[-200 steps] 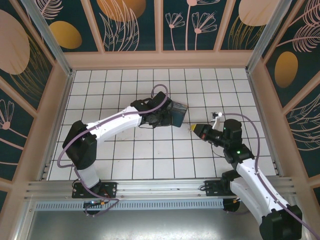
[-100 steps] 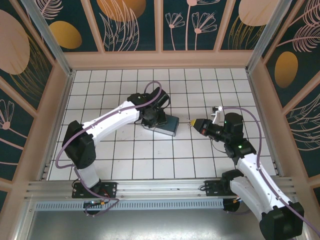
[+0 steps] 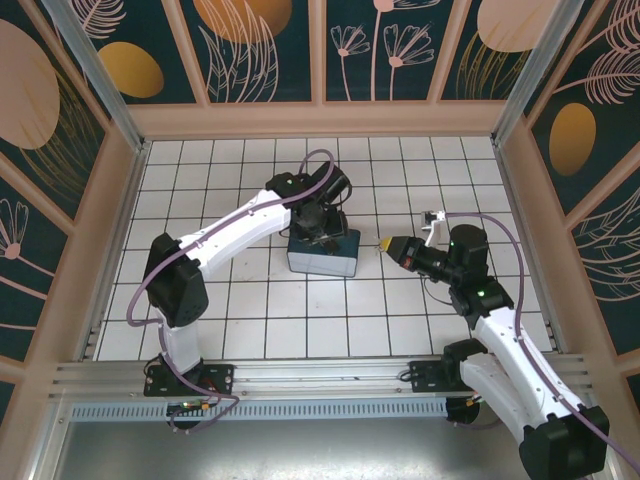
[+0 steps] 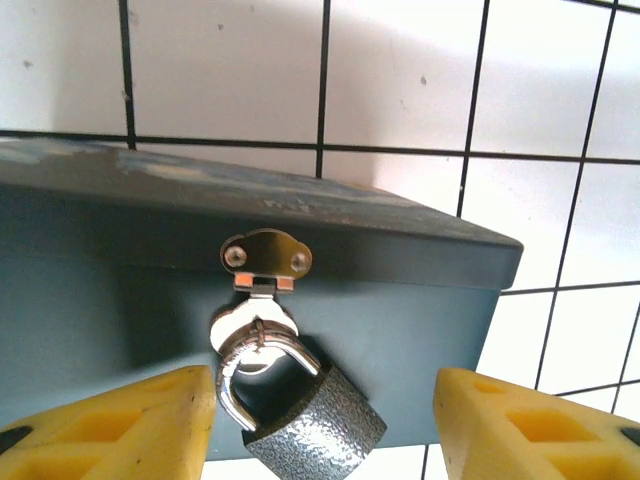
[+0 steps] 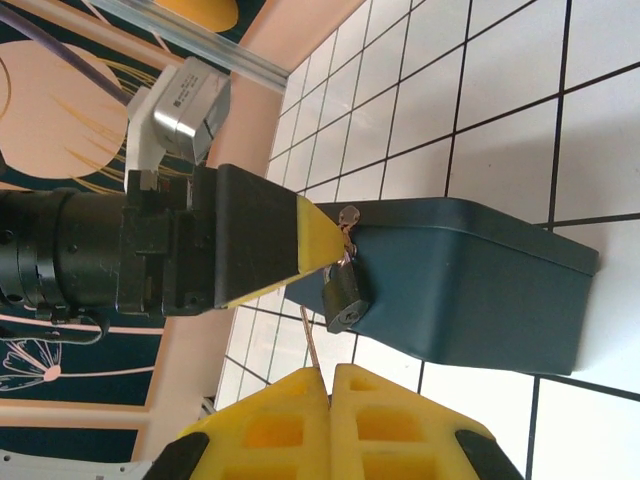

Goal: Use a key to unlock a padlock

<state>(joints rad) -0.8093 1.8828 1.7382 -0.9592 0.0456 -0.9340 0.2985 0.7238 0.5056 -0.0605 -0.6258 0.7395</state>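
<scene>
The left gripper [image 3: 322, 232] is hovering with jaws spread either side of the padlock [image 4: 315, 430], which is hanging from the hasp [image 4: 265, 258] of the dark blue box [image 4: 120, 280] at mid-frame, while the right gripper [image 5: 330, 385] is pinching the key [image 5: 310, 340] just to the right.

**Enclosure and work surface.** The table [image 3: 250, 330] is tiled in white squares with dark grout lines (a regular grid throughout) and is lit brightly and evenly. A pale wooden ledge [image 3: 320, 120] borders the table's far edge, with like ledges along its left and right edges. The back wall [image 3: 260, 50], left wall [image 3: 40, 200] and right wall [image 3: 600, 200] are dark teal panels printed with pale leaves, flower stems and orange discs, divided by pale battens. Silvery posts [image 3: 95, 70] stand at the far corners. A silvery rail [image 3: 320, 375] spans the near edge.
</scene>
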